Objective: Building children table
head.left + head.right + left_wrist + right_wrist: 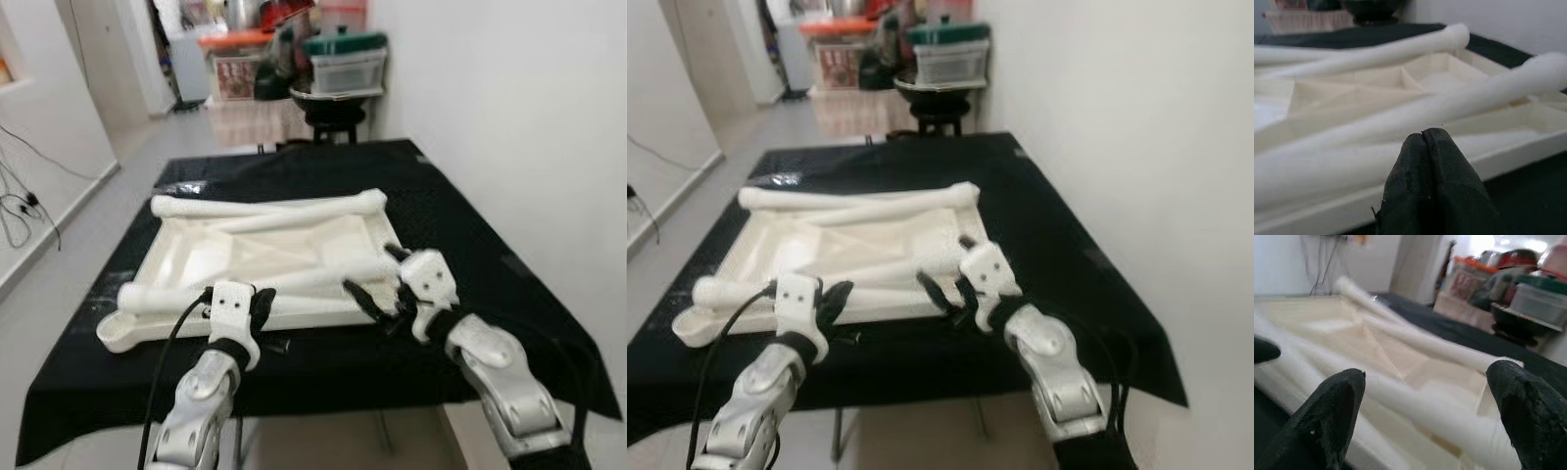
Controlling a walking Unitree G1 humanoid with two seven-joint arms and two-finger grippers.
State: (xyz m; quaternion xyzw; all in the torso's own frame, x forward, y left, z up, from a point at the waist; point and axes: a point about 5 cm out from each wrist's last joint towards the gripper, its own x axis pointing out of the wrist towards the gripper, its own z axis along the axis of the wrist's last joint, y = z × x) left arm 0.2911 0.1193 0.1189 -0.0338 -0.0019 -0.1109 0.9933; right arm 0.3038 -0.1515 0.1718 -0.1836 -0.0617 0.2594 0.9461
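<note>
Black-clothed table carries inverted tabletop, legs loose on it. Right gripper gapes, straddling nearest leg, probably to grasp; left gripper clenched, empty, beside it.

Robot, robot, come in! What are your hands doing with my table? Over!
Left gripper shut, at near edge of upturned white tabletop. Right gripper open, by near table leg. Far table leg lies across tabletop. Nothing blocking.
</note>
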